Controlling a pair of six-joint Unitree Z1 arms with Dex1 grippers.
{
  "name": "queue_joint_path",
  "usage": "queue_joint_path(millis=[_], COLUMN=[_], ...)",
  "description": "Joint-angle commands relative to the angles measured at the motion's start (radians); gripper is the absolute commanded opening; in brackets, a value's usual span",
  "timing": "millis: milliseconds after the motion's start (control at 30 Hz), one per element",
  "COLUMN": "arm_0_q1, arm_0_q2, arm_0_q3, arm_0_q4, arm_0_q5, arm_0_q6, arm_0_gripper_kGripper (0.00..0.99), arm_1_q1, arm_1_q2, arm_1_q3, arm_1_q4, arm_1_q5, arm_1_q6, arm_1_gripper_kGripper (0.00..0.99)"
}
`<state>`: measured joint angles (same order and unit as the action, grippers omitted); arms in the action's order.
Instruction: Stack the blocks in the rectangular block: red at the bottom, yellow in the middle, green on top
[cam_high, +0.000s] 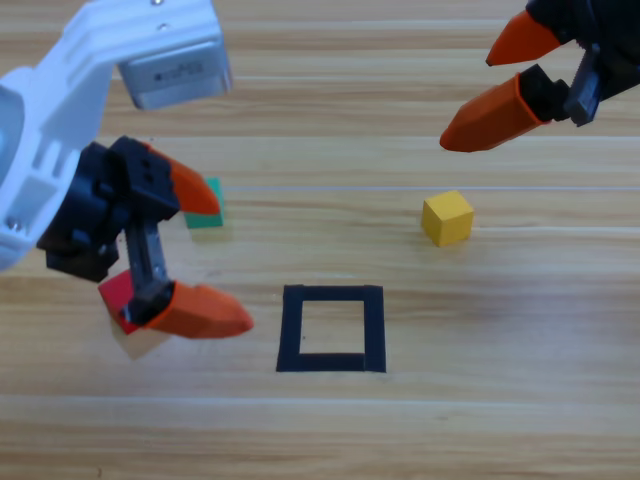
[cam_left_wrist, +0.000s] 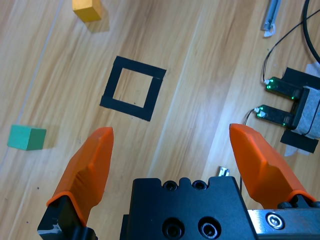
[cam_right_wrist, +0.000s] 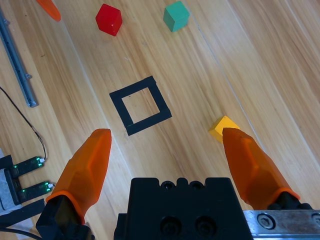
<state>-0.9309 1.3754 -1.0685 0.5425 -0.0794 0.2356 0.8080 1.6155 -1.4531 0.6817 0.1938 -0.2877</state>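
left orange-jawed gripper (cam_high: 198, 255): spread, above small red cube (cam_high: 118, 297) left of black tape square frame (cam_high: 331, 328) | right orange-jawed gripper (cam_high: 478, 92): spread, up-right of small yellow cube (cam_high: 446, 217) | teal-green cube (cam_high: 207, 209): upper-left of frame

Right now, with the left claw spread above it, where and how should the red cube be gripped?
Take the red cube by two opposite flat side faces, coming straight down from above. It lies flat on the table with free space all around, and the left claw, jaws open, already hangs over it. The tape frame is empty.
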Motion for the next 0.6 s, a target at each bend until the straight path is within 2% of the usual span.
queue_joint_path(millis=[33, 333, 400, 467, 533, 567, 600], arm_0_q1=[-0.025, -0.023, -0.023, -0.023, -0.023, -0.023, -0.023], arm_0_q2=[0.024, 0.033, 0.033, 0.028, 0.031, 0.031, 0.031], arm_0_q3=[0.035, 0.038, 0.038, 0.038, 0.038, 0.036, 0.036], arm_0_q4=[-0.016, -0.029, -0.029, -0.029, -0.029, -0.027, -0.029], arm_0_q5=[0.01, 0.01, 0.013, 0.05, 0.122, 0.171, 0.222], arm_0_q6=[-0.013, -0.019, -0.025, -0.058, -0.128, -0.187, -0.251], arm_0_gripper_kGripper=[0.99, 0.99, 0.99, 0.99, 0.99, 0.99, 0.99], arm_1_q1=[0.031, 0.031, 0.026, 0.026, 0.02, 0.011, -0.004], arm_1_q2=[0.055, 0.135, 0.201, 0.288, 0.366, 0.396, 0.417], arm_1_q3=[0.017, -0.02, -0.061, -0.115, -0.17, -0.204, -0.233], arm_1_q4=[0.007, 0.001, -0.005, -0.005, -0.001, 0.033, 0.058], arm_1_q5=[0.019, 0.013, -0.037, -0.108, -0.162, -0.134, -0.053], arm_1_q6=[-0.004, 0.075, 0.151, 0.21, 0.259, 0.269, 0.285], arm_1_gripper_kGripper=[0.976, 0.968, 0.965, 0.965, 0.965, 0.966, 0.966])
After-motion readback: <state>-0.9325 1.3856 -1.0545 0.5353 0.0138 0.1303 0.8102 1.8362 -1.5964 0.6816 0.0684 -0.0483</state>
